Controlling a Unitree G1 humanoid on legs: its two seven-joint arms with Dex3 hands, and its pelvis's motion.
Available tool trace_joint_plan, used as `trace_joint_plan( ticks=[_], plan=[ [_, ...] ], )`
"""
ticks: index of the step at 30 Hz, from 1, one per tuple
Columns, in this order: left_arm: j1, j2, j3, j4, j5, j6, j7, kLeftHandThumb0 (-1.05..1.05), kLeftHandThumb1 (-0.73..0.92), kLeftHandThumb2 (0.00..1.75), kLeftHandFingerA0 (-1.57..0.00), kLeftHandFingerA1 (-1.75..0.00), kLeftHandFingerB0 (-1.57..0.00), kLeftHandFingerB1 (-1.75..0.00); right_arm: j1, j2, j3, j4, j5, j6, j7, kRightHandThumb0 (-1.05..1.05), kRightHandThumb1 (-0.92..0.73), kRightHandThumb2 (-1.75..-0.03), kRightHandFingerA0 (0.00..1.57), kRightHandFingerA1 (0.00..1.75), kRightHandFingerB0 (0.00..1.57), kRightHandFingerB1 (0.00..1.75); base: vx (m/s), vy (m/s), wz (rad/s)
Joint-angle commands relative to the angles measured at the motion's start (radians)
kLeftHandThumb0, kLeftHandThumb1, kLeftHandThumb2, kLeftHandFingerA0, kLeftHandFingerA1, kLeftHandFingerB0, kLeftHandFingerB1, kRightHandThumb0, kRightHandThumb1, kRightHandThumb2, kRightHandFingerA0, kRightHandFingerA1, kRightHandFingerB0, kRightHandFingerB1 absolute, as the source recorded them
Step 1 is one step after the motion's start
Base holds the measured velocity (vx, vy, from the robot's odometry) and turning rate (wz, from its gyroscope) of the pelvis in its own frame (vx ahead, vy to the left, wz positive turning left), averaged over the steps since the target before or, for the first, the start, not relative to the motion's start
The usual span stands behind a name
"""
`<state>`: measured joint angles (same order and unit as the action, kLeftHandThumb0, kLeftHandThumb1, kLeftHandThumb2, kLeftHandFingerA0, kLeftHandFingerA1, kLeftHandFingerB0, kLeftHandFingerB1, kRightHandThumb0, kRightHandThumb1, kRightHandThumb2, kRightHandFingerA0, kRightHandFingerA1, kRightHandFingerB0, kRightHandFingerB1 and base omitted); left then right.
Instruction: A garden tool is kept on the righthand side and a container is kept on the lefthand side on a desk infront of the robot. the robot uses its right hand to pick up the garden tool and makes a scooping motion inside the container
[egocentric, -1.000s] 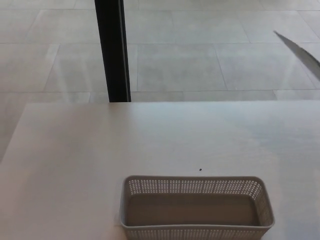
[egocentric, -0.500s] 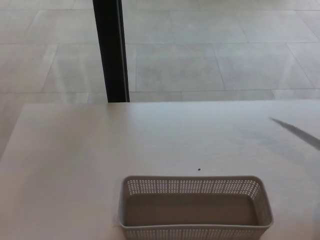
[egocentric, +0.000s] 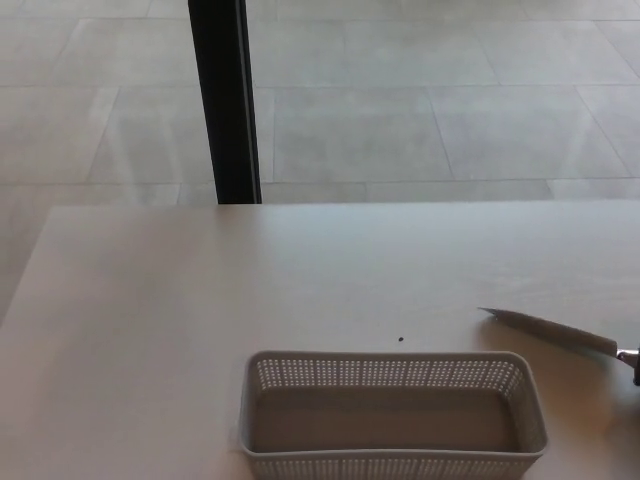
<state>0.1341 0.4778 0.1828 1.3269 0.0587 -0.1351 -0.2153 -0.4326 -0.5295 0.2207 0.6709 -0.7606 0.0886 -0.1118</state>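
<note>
A black post (egocentric: 226, 100) rises behind the far edge of the pale desk (egocentric: 150, 300), left of centre. A grey perforated basket (egocentric: 392, 415) sits at the near edge, a tiny dark speck (egocentric: 401, 339) just beyond it. Right of it the garden tool's thin grey blade (egocentric: 548, 328) points left over the desk, apart from the basket; neither hand shows, so I cannot tell their fingers' state

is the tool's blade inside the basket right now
No, the garden tool's blade lies above the desk to the right, beyond the far rim of the empty basket.
</note>
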Motion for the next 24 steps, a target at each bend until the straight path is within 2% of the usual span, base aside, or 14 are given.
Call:
trace_joint_plan(
  ticks=[1, 2, 3, 4, 5, 6, 9, 10, 14, 15, 17, 19, 21, 24],
  plan=[
    [0.011, 0.019, -0.011, -0.015, 0.007, -0.009, -0.003, -0.42, -0.09, 1.07, -0.86, -0.98, -0.80, -0.91, 0.010, -0.019, -0.016, -0.109, 0.103, 0.037, 0.202, -0.60, -0.67, -0.61, 0.42, 0.71, 0.13, 0.26, 0.00, 0.000, 0.00],
    [0.001, 0.021, -0.015, -0.011, 0.012, -0.009, 0.001, -0.34, 0.00, 1.01, -0.87, -0.96, -0.73, -0.86, 0.007, -0.028, -0.015, -0.143, 0.112, 0.062, 0.259, -0.70, -0.53, -0.93, 0.03, 0.48, 0.00, 0.24, 0.00, 0.000, 0.00],
    [-0.002, 0.021, -0.021, -0.006, 0.019, -0.006, 0.010, -0.40, -0.03, 1.05, -0.83, -0.95, -0.74, -0.88, 0.008, -0.032, -0.020, -0.156, 0.122, 0.070, 0.282, -0.76, -0.55, -0.94, 0.03, 0.32, 0.04, 0.18, 0.00, 0.000, 0.00],
    [-0.002, 0.021, -0.025, -0.008, 0.022, -0.009, 0.010, -0.41, -0.04, 1.06, -0.82, -0.95, -0.74, -0.89, 0.009, -0.037, -0.022, -0.163, 0.129, 0.075, 0.303, -0.83, -0.59, -0.97, 0.00, 0.23, 0.00, 0.14, 0.00, 0.000, 0.00],
    [-0.003, 0.021, -0.025, -0.008, 0.021, -0.005, 0.012, -0.41, -0.04, 1.06, -0.82, -0.95, -0.74, -0.89, 0.011, -0.041, -0.022, -0.166, 0.129, 0.074, 0.310, -0.83, -0.59, -0.97, 0.00, 0.23, 0.00, 0.14, 0.00, 0.000, 0.00],
    [-0.002, 0.021, -0.028, -0.007, 0.023, -0.009, 0.012, -0.40, -0.02, 1.04, -0.83, -0.94, -0.75, -0.88, 0.014, -0.046, -0.018, -0.177, 0.128, 0.084, 0.329, -0.99, -0.68, -1.01, 0.00, 0.08, 0.00, 0.00, 0.00, 0.000, 0.00],
    [0.001, 0.023, -0.032, -0.006, 0.026, -0.014, 0.012, -0.40, -0.02, 1.04, -0.83, -0.94, -0.75, -0.88, 0.019, -0.051, -0.012, -0.195, 0.125, 0.102, 0.360, -0.99, -0.68, -1.01, 0.00, 0.08, 0.00, 0.00, 0.00, 0.000, 0.00],
    [-0.003, 0.018, -0.013, -0.006, 0.004, 0.006, 0.005, -0.33, -0.01, 1.02, -0.90, -0.97, -0.76, -0.89, 0.047, -0.057, -0.027, -0.244, 0.150, 0.126, 0.401, -0.94, -0.78, -0.64, 0.00, 0.00, 0.00, 0.00, 0.00, 0.000, 0.00],
    [-0.005, 0.019, -0.028, -0.004, 0.020, 0.002, 0.011, -0.33, 0.01, 1.00, -0.90, -0.97, -0.77, -0.88, 0.072, -0.064, -0.042, -0.288, 0.174, 0.156, 0.451, -0.97, -0.78, -0.64, 0.00, 0.00, 0.00, 0.00, 0.00, 0.000, 0.00],
    [-0.004, 0.019, -0.029, -0.006, 0.020, -0.001, 0.012, -0.39, -0.05, 1.08, -0.85, -0.96, -0.77, -0.90, 0.087, -0.068, -0.050, -0.307, 0.186, 0.160, 0.466, -1.00, -0.78, -0.64, 0.00, 0.00, 0.00, 0.00, 0.00, 0.000, 0.00],
    [-0.003, 0.020, -0.027, -0.006, 0.017, -0.002, 0.010, -0.38, -0.05, 1.09, -0.84, -0.96, -0.75, -0.89, 0.103, -0.070, -0.058, -0.328, 0.193, 0.169, 0.478, -1.02, -0.78, -0.64, 0.00, 0.00, 0.00, 0.00, 0.00, 0.000, 0.00],
    [0.001, 0.022, -0.024, -0.012, 0.012, -0.005, 0.006, -0.39, -0.08, 1.07, -0.88, -0.98, -0.78, -0.91, 0.122, -0.074, -0.070, -0.354, 0.207, 0.177, 0.494, -1.03, -0.78, -0.64, 0.00, 0.00, 0.00, 0.00, 0.00, 0.000, 0.00],
    [0.001, 0.022, -0.015, -0.013, 0.002, -0.004, -0.002, -0.39, -0.08, 1.04, -0.85, -0.97, -0.78, -0.91, 0.143, -0.082, -0.084, -0.381, 0.214, 0.188, 0.512, -1.02, -0.78, -0.64, 0.00, 0.00, 0.00, 0.00, 0.00, 0.000, 0.00],
    [0.000, 0.022, -0.029, -0.005, 0.020, -0.010, 0.010, -0.45, -0.01, 1.03, -0.85, -0.95, -0.76, -0.88, 0.190, -0.101, -0.129, -0.425, 0.253, 0.176, 0.526, -1.00, -0.78, -0.64, 0.00, 0.00, 0.00, 0.00, 0.00, 0.000, 0.00]
  ],
)
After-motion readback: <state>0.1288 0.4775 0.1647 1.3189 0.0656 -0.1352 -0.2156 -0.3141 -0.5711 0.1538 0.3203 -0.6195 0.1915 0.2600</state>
